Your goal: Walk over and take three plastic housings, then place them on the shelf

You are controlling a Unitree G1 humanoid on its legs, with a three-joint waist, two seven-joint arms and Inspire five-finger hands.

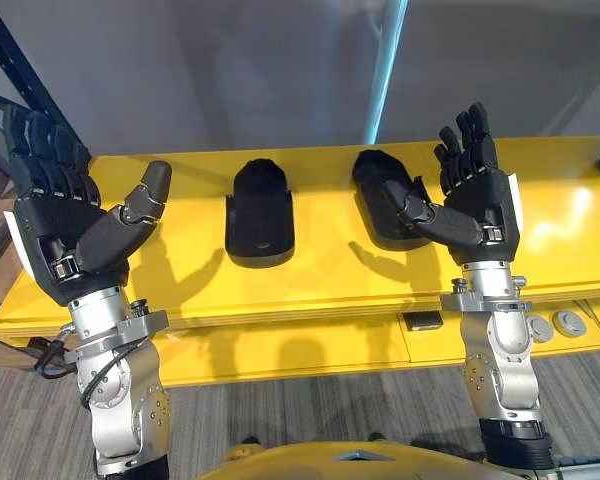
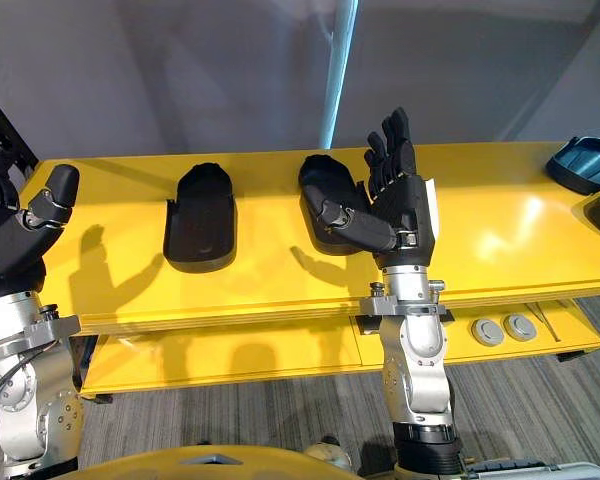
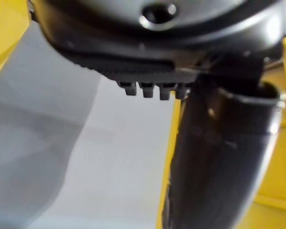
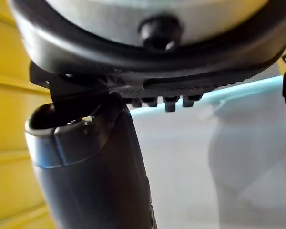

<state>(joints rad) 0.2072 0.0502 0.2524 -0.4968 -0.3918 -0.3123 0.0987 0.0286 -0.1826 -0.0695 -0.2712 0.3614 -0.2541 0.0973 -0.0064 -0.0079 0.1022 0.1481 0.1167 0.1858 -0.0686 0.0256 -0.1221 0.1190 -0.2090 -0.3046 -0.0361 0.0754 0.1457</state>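
- Left eye view: the left hand [image 1: 65, 235] and the right hand [image 1: 475, 200] are both raised over the near edge of the yellow tabletop [image 1: 320, 280]. Their fingers are straight and spread, thumbs out, and they hold nothing.
- Two black plastic housings lie on the tabletop. The middle housing [image 1: 260, 215] sits hollow side up between the hands, and the right housing [image 1: 373, 180] lies partly behind the right hand's thumb.
- The step in hand looks like the first pick-up, with nothing taken yet. The next move calls for lowering a hand and curling fingers and thumb over a housing's thin wall.
- The right eye view shows a dark blue shell [image 2: 585, 165] at the tabletop's far right, possibly the third housing. The left eye view barely catches it.
- Both wrist views show thumb and fingertips against a grey wall, with no object between them.
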